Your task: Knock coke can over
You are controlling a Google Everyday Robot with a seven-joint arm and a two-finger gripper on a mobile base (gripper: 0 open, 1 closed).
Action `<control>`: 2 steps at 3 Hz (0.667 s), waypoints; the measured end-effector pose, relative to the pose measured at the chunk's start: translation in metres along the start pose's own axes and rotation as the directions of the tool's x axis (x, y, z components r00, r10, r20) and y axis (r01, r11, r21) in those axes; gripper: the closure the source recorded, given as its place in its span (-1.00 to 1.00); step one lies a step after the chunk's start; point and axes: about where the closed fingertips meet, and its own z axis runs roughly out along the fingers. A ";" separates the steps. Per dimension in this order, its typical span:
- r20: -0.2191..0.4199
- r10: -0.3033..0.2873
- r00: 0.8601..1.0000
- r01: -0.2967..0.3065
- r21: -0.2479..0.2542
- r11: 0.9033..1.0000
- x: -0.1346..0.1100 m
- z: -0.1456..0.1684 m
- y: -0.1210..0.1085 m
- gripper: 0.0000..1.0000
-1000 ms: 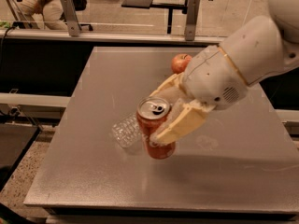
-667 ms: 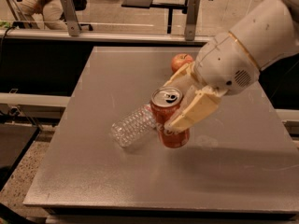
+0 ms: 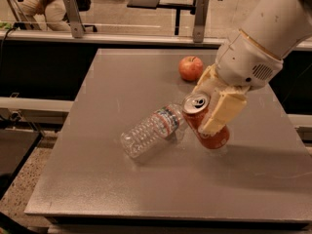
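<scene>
The red coke can (image 3: 213, 136) is held tilted above the grey table (image 3: 122, 179), its silver top leaning left toward a clear plastic water bottle (image 3: 151, 129) that lies on its side. Its base hangs above the table right of centre. My gripper (image 3: 202, 110) reaches in from the upper right. One cream finger (image 3: 220, 112) lies across the can's near side and the other is behind it, so the gripper is closed on the can. The can's top nearly touches the bottle's cap end.
A red apple (image 3: 190, 68) sits on the table behind the gripper, toward the far edge. The table's right edge is close to the arm. Behind the table runs a rail with metal posts; a seated person is at the far left.
The gripper has moved right and slightly back with the can between its fingers. The can has gone from nearly upright to a clear leftward tilt. The bottle is now uncovered.
</scene>
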 end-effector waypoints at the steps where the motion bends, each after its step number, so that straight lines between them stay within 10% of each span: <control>1: -0.181 0.018 0.983 -0.011 0.037 0.999 0.029 0.003 -0.002 1.00; 2: -0.349 0.026 0.937 -0.001 0.072 0.997 0.055 0.006 -0.005 1.00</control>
